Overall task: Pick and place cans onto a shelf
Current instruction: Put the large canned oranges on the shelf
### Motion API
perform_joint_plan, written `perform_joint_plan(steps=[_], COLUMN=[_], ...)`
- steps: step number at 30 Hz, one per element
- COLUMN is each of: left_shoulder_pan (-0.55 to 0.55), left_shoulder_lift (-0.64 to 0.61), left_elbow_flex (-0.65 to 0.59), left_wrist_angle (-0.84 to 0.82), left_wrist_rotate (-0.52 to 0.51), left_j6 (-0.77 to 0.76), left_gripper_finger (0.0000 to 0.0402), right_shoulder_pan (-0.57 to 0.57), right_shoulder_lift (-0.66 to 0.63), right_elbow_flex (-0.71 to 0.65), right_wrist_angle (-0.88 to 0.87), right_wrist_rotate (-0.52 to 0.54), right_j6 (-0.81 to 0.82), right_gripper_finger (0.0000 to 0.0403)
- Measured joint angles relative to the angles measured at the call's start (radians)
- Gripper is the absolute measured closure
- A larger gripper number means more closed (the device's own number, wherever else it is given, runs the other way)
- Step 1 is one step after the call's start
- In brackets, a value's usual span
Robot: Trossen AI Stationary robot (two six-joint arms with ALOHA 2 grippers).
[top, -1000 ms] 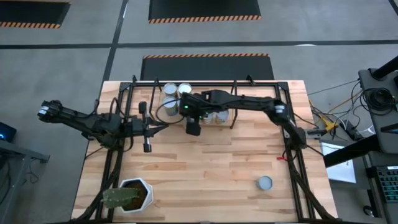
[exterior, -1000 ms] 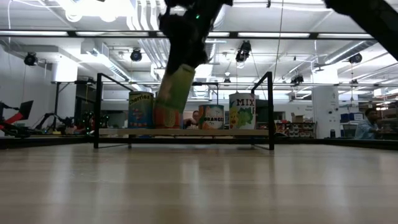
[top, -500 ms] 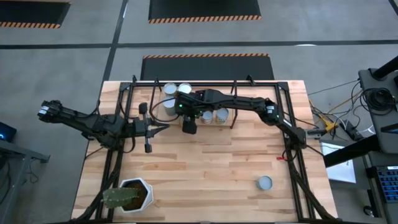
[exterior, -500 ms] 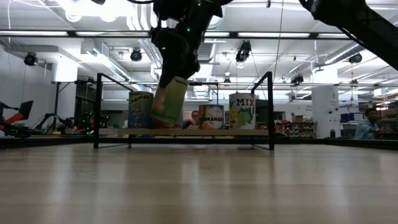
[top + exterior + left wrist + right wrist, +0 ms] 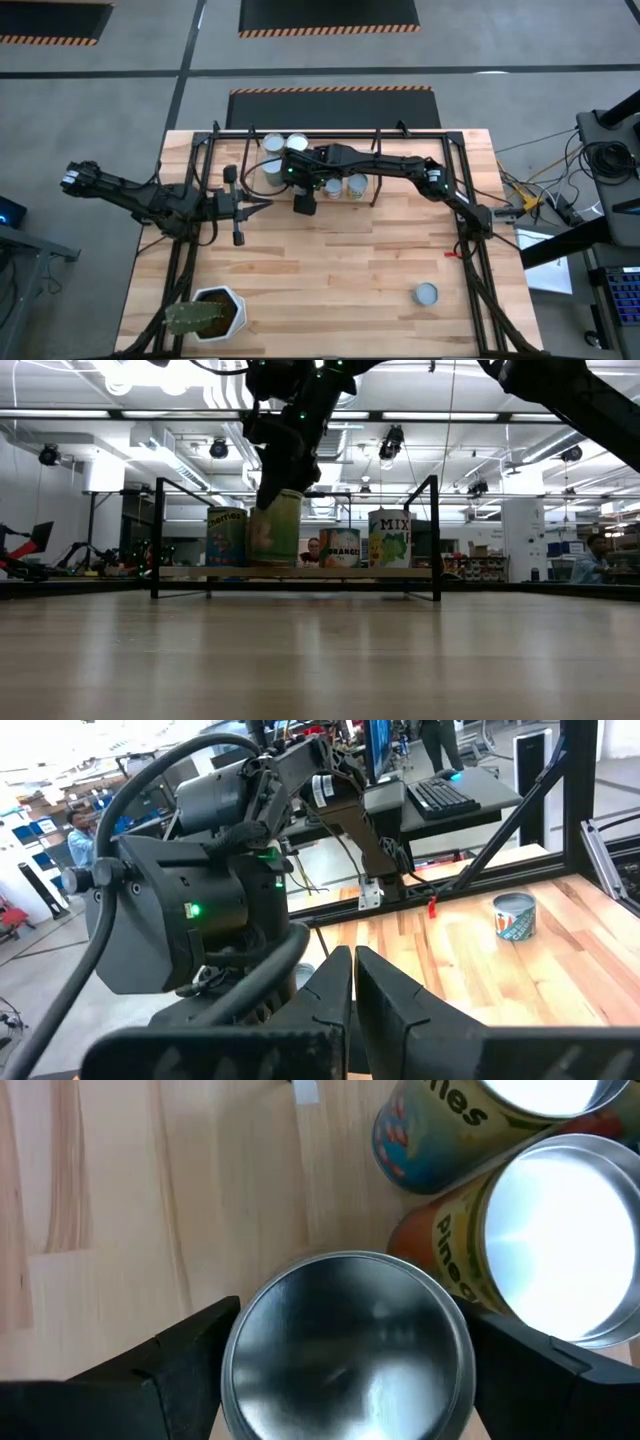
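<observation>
**Shelf crowded toward its left end, worktop front open**

The shelf [image 5: 310,178] along the worktop's [image 5: 330,270] far edge carries a cluster of cans [image 5: 283,148], with the right gripper [image 5: 304,203] and its can [image 5: 275,528] at the shelf's front edge. The black rod frame [image 5: 435,535] fences the shelf ends. The left gripper [image 5: 238,205], fingers together, sits just beside the shelf's left end. Toward the near edge stand only a lone can [image 5: 426,293] and a white plant pot [image 5: 215,312] near opposite corners.

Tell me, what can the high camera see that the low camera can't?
Only the high view shows the plant pot, a lone can near the table's front and the waiting left gripper. Only the low view shows can labels and the room behind. Both show the shelf and the right gripper around a can.
</observation>
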Motion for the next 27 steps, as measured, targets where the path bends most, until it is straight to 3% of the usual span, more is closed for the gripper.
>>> perform_joint_plan(steps=[11, 27], left_shoulder_pan=[0.0, 0.0], left_shoulder_lift=[0.001, 0.002], left_elbow_flex=[0.0, 0.0], left_wrist_angle=[0.0, -0.001], left_wrist_rotate=[0.0, 0.0], left_j6=[0.0, 0.0], left_gripper_finger=[0.0402, 0.0402], right_shoulder_pan=[-0.009, -0.001], right_shoulder_lift=[0.0, -0.079], right_elbow_flex=[0.007, 0.015], right_wrist_angle=[0.007, -0.032], right_wrist_rotate=[0.001, -0.001], right_j6=[0.01, 0.026], right_gripper_finger=[0.0053, 0.0071])
